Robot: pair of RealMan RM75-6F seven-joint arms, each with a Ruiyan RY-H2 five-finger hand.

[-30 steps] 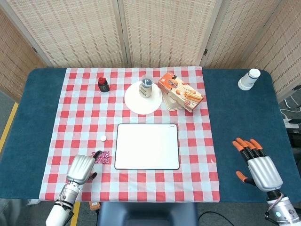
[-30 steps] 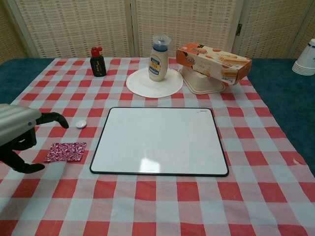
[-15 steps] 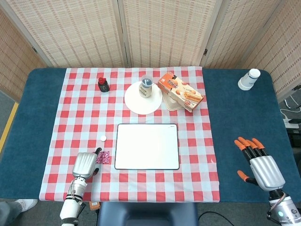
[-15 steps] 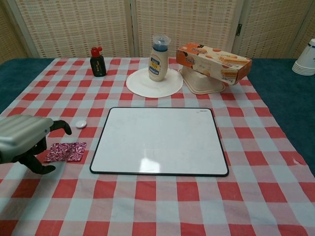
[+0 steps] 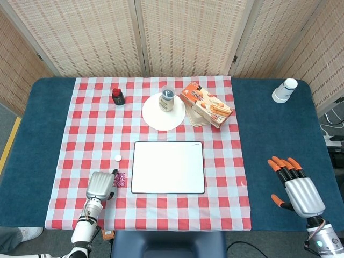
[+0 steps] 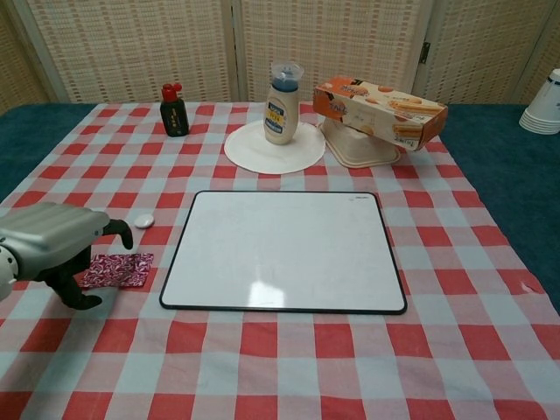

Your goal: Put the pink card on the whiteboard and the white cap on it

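Whiteboard (image 5: 168,167): is being left bare at table centre, nothing laid on it yet.
Left hand (image 6: 54,249): is being poised over the pink card, fingers curled down around it; a grasp cannot be confirmed.
Right hand (image 5: 297,186): is being held released, fingers spread, off at 4 o'clock.
Pink card (image 6: 120,269): is lying at the board's 9 o'clock; a pinch and lift is being called for next.
White cap (image 5: 117,157): is waiting at 10 o'clock.
Views: the right hand is being shown overhead only; the fingers' gap over the card, from the chest.

silver robot hand (image 5: 100,185), black fingers, orange fingertips (image 5: 284,164)
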